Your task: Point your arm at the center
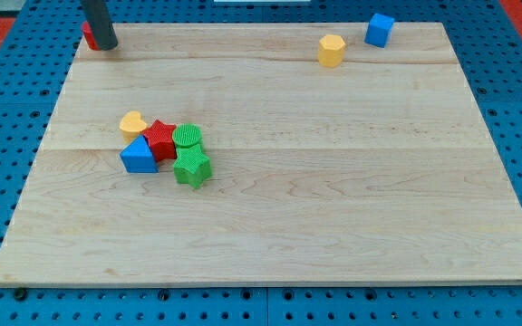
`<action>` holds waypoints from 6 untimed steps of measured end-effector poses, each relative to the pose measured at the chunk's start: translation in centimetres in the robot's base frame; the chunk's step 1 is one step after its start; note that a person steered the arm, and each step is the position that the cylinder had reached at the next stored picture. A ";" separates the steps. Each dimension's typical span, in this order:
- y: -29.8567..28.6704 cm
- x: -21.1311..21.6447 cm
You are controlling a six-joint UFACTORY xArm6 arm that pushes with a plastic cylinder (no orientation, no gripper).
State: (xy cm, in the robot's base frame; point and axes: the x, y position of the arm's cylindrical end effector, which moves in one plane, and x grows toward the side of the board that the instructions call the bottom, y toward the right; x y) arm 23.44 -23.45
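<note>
Claw was absent; my tip [104, 45] sat at the bench's [352, 226] top-left corner, touching a red block [87, 36]. Sweeping toward the bare center risked dragging that block along or clipping the cluster around the red star [160, 139].

Five blocks [164, 145] clustered left of board [333, 199] centre; two [355, 40] near top right.

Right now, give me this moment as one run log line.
my tip: top-left corner, beside red block | wooden board centre: not reached
</note>
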 end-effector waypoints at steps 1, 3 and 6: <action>2.6 1.8; 19.6 15.6; 26.8 28.2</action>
